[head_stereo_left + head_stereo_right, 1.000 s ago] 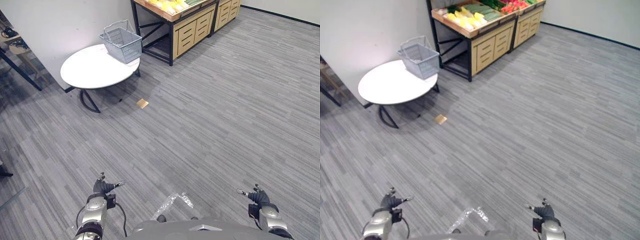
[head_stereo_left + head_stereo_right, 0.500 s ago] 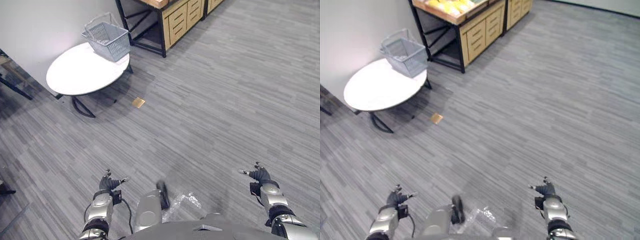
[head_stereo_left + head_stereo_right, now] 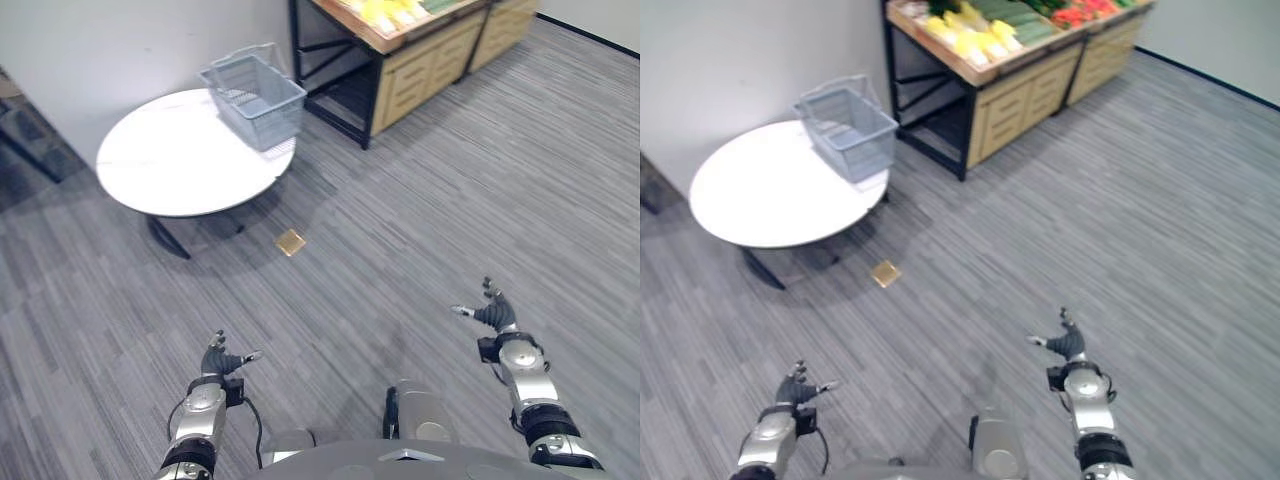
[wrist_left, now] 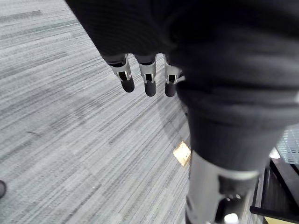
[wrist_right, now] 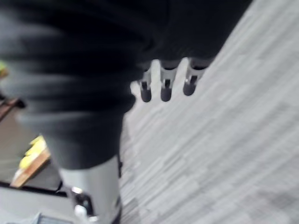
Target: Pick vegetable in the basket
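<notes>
A grey wire basket (image 3: 255, 88) stands on the far edge of a round white table (image 3: 170, 165), with nothing visible in it. Yellow vegetables (image 3: 975, 32), green ones (image 3: 1015, 12) and red ones (image 3: 1080, 12) lie on a wooden stand (image 3: 1025, 95) at the back. My left hand (image 3: 218, 358) hangs low over the floor, open and empty, its fingers (image 4: 147, 81) straight. My right hand (image 3: 492, 315) is also open and empty above the floor, fingers (image 5: 163, 86) extended. Both hands are far from the basket and the stand.
A small tan square (image 3: 291, 241) lies on the grey plank floor in front of the table. The stand has drawers and a black frame (image 3: 330, 70) beside the basket. A white wall (image 3: 740, 60) rises behind the table.
The whole picture has shifted as the camera moved, bringing the table and stand closer. My right hand has come up and forward. Both hands stay open.
</notes>
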`<state>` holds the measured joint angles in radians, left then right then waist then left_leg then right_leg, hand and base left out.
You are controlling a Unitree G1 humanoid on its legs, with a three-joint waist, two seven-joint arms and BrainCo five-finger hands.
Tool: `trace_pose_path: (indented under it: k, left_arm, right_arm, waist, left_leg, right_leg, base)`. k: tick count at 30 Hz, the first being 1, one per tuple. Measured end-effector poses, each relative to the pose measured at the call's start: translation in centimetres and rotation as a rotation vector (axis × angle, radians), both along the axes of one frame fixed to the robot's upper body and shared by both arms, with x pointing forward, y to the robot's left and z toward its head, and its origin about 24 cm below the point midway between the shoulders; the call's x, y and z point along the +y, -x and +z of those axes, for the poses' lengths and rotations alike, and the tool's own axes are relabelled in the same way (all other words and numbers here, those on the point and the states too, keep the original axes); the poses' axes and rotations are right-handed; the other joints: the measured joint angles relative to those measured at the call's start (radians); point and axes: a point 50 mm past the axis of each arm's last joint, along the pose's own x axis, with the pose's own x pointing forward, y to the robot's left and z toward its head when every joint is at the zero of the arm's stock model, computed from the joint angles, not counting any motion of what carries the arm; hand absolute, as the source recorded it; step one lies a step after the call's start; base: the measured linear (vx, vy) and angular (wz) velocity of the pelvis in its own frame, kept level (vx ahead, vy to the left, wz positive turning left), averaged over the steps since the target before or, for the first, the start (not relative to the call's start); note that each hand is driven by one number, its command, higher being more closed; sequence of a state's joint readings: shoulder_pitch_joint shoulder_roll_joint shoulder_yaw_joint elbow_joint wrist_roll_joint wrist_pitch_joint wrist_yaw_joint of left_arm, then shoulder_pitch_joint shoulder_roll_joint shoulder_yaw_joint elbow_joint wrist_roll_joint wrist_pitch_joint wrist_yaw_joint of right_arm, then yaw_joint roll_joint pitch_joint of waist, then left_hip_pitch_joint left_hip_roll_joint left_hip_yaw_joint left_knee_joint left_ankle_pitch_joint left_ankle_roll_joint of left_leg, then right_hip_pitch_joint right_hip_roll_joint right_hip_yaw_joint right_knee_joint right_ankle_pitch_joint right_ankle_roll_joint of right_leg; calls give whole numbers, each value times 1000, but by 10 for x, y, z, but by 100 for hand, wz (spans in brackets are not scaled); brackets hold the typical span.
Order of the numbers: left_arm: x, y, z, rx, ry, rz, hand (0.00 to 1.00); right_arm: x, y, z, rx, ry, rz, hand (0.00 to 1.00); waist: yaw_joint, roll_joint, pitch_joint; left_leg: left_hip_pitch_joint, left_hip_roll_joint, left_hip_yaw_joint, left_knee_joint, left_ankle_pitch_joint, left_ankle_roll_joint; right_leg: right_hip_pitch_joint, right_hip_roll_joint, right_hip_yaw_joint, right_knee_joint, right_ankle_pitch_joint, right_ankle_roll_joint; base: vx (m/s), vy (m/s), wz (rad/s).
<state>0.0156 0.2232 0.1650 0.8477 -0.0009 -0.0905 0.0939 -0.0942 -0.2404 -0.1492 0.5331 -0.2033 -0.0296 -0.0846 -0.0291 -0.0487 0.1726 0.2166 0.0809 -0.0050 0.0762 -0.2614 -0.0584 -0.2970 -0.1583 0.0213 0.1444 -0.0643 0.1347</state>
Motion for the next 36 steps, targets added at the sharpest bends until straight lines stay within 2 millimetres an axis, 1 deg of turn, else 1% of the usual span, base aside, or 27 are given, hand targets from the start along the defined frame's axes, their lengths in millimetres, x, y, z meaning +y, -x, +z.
trace_pose_path:
  k: [1,2,3,4,5,6,7,8,10,12,14,16,17,18,19,21,22,24,26,27,29,31,32,33,34,35,36]
  left_arm:
    - [-2,2,-2,14,-4,-10,0]
    - [-7,3,-4,18,5,-21,0]
    - [-17,6,-8,28,27,-32,0]
    - [-22,8,-11,30,45,-28,0]
    - [-24,9,-12,36,51,-25,0]
    - [-27,10,-14,40,63,-21,0]
    - [-30,17,-17,56,75,-14,0]
    - [-31,19,-18,60,81,-10,0]
    - [-32,24,-20,70,86,2,0]
    - [-29,24,-19,64,84,15,0]
    - [-27,25,-18,58,80,26,0]
    - [-27,26,-18,63,76,21,0]
    - [-28,28,-19,69,77,22,0]
    - [-24,33,-20,81,71,33,0]
    - [-25,29,-18,61,70,34,0]
    - [-24,31,-19,68,72,38,0]
    - [-25,37,-22,85,77,48,0]
    - [-28,44,-25,101,85,50,0]
    - [-25,46,-25,116,63,34,0]
    - [-22,47,-26,136,46,16,0]
    - [-22,51,-28,163,36,-8,0]
    - [-21,48,-26,164,11,-54,0]
    - [-22,44,-26,160,9,-72,0]
    - [-25,38,-24,149,9,-96,0]
    - [-28,32,-23,133,11,-122,0]
    - [-29,30,-22,128,10,-136,0]
    - [-27,27,-20,126,-3,-163,0]
  right_arm:
    - [-4,-3,5,-13,34,3,0]
    - [-7,-6,9,-24,46,-1,0]
    - [-13,-13,18,-48,72,-1,0]
    - [-12,-24,29,-86,87,7,0]
    - [-10,-31,36,-110,96,13,0]
    - [-3,-42,45,-145,119,35,0]
    - [6,-50,51,-163,134,72,0]
    - [10,-53,54,-175,135,82,0]
    - [19,-63,69,-242,141,109,0]
    - [21,-71,82,-285,150,113,0]
    - [23,-79,93,-317,182,129,0]
    - [21,-85,104,-334,241,153,0]
    - [21,-89,112,-341,285,176,0]
    - [24,-94,116,-349,301,189,0]
    - [28,-102,123,-352,338,214,0]
    - [37,-111,131,-357,389,253,0]
    - [42,-115,138,-372,424,280,0]
    - [51,-122,154,-417,465,304,0]
    - [63,-126,161,-454,479,351,0]
    - [70,-128,158,-443,479,377,0]
    - [74,-128,145,-392,484,402,0]
    - [71,-128,141,-366,494,401,0]
    - [68,-128,142,-367,501,398,0]
    - [63,-128,145,-369,508,388,0]
    - [57,-130,146,-363,515,373,0]
    - [54,-130,147,-356,524,367,0]
    - [47,-131,148,-345,539,352,0]
  waist:
    - [3,0,-7]
    - [9,25,-9]
    - [21,70,-11]
    - [26,102,-11]
    - [26,112,-5]
    - [28,126,4]
    - [42,120,17]
    - [52,121,18]
    - [89,116,19]
    - [95,101,22]
    - [99,83,32]
    - [99,68,41]
    - [101,66,43]
    - [117,45,47]
    - [104,37,43]
    - [122,31,45]
    - [149,23,42]
    - [162,19,39]
    - [160,0,47]
    - [161,-8,55]
    - [159,-1,60]
    - [150,9,66]
    - [148,11,67]
    - [139,6,64]
    - [130,18,73]
    - [125,5,69]
    - [124,-15,67]
  left_leg:
    - [31,23,-37,7,-42,-28]
    - [33,48,-44,30,-53,-38]
    - [6,84,-47,98,-53,-37]
    - [-50,109,-66,228,-36,-42]
    - [-84,115,-73,321,-20,-57]
    - [-152,132,-72,525,57,-73]
    - [-204,155,-48,705,134,-88]
    - [-233,175,-19,788,128,-77]
    - [-343,236,165,949,86,-10]
    - [-411,237,289,866,60,11]
    - [-460,189,376,671,41,12]
    - [-490,116,402,398,101,11]
    - [-489,84,404,197,228,25]
    - [-453,37,405,146,317,87]
    - [-481,33,386,189,292,108]
    - [-498,62,376,281,238,127]
    - [-464,56,378,288,208,132]
    - [-382,26,380,225,175,120]
    - [-310,-9,375,143,161,114]
    - [-265,-21,364,109,159,111]
    - [-191,-19,347,68,155,103]
    - [-147,-5,311,27,156,89]
    - [-148,2,298,24,156,79]
    - [-152,18,268,18,157,63]
    - [-157,27,233,10,163,40]
    - [-158,26,219,9,164,26]
    - [-163,9,186,9,156,-3]
  right_leg:
    - [3,11,19,36,90,30]
    - [-2,34,19,79,101,21]
    - [-11,63,-2,146,52,-25]
    - [4,77,-34,174,7,-43]
    - [23,81,-47,186,-12,-50]
    - [86,89,-76,192,-42,-80]
    - [170,89,-102,173,-71,-107]
    - [215,90,-111,155,-83,-116]
    - [370,83,-140,42,-95,-122]
    - [436,59,-180,-22,-98,-113]
    - [485,26,-209,-66,-108,-91]
    - [522,-12,-246,-93,-120,-65]
    - [554,-26,-260,-106,-133,-37]
    - [583,-52,-260,-116,-132,-12]
    - [579,-48,-253,-112,-73,-14]
    - [579,-44,-213,-83,-3,8]
    - [579,-51,-185,-37,30,2]
    - [534,-67,-161,129,55,-13]
    - [412,-93,-98,410,90,34]
    - [324,-97,-62,605,56,52]
    - [236,-102,-104,744,-31,-3]
    - [152,-99,-170,612,-99,-65]
    - [134,-89,-173,533,-102,-70]
    - [122,-63,-170,335,-96,-64]
    - [121,-39,-134,137,-57,-40]
    - [122,-33,-109,52,-13,-36]
    - [122,-40,-58,-57,98,-27]
  base:
    - [587,-484,90]
    - [717,-563,77]
    - [672,-498,58]
    - [643,-467,53]
    - [506,-338,51]
    - [494,-288,50]
    - [489,-257,42]
    - [473,-209,27]
    - [457,-158,25]
    - [408,-51,45]
    - [428,47,47]
    - [436,163,39]
    - [467,229,28]
    - [557,265,54]
    - [546,274,52]
    - [462,269,19]
    - [408,231,-10]
    - [376,170,5]
    - [319,107,19]
    - [283,18,25]
    - [280,-7,31]
    - [274,-84,46]
    - [272,-206,60]
    - [250,-271,74]
    - [158,-202,83]
    - [204,-290,92]
    - [202,-373,99]
